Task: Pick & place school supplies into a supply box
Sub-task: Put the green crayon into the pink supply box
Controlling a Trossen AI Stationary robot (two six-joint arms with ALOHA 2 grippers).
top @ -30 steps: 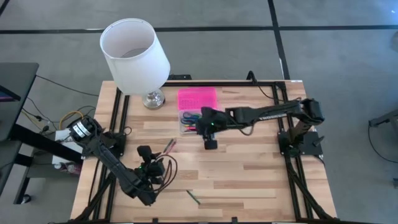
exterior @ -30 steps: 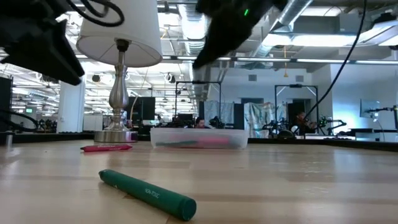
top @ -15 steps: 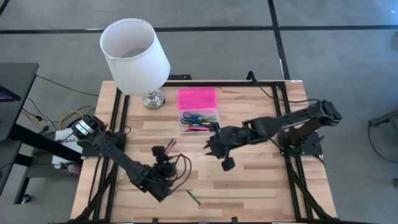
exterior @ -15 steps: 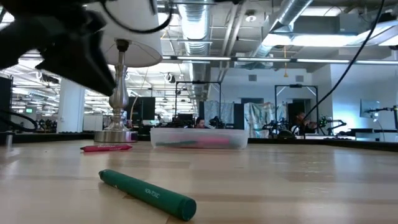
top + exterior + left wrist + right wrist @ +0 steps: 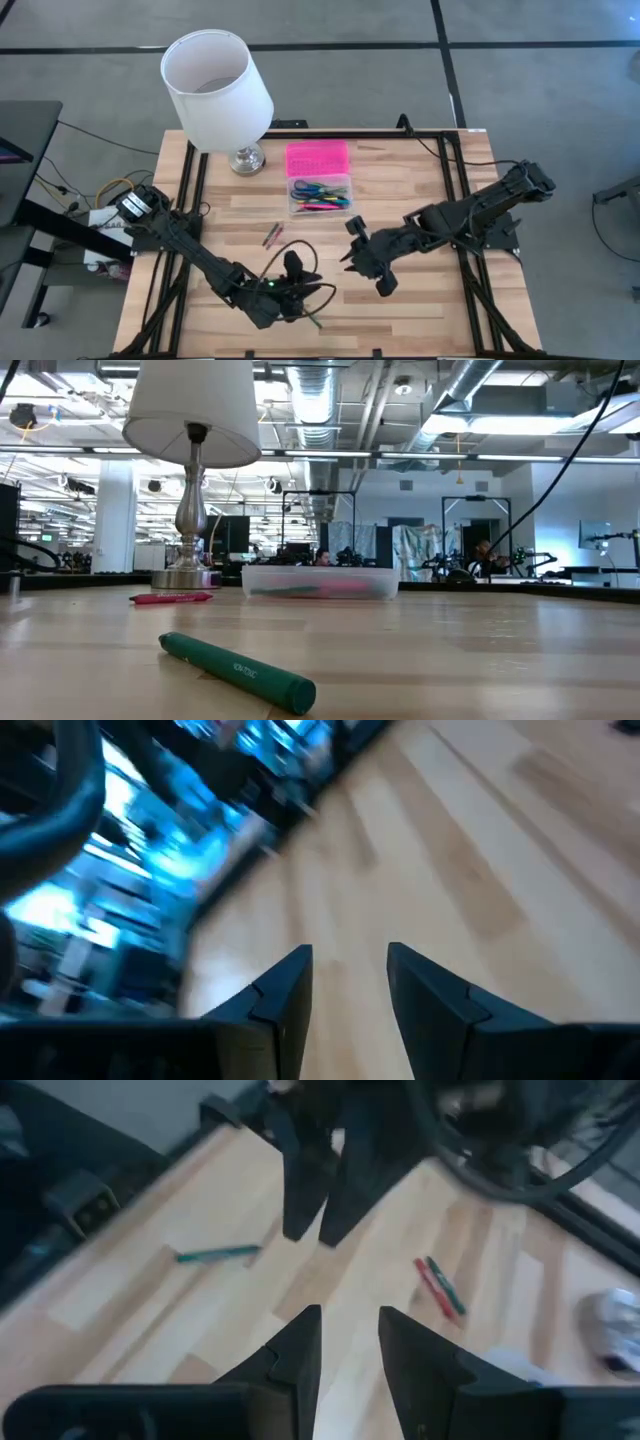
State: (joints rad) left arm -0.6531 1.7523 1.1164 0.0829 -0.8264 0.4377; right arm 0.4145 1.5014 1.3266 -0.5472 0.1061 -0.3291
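Left hand (image 5: 292, 268) is swinging high over the table, fingers parted and empty, green pen below them on the desk (image 5: 400, 310). Right hand (image 5: 352, 232) is hovering released, pencil case (image 5: 320, 195) behind it. Next: draw back, leaving the pen.

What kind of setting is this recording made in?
Probably a robotics lab in an open industrial hall: exposed ceiling ducts, equipment racks beyond the wooden table, and a concrete floor.

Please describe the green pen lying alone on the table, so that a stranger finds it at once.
Start at the white lamp, then cross the wooden table to the opposite edge. The green pen lies there by the left gripper, alone, unlike the pink-green pair nearer the box.
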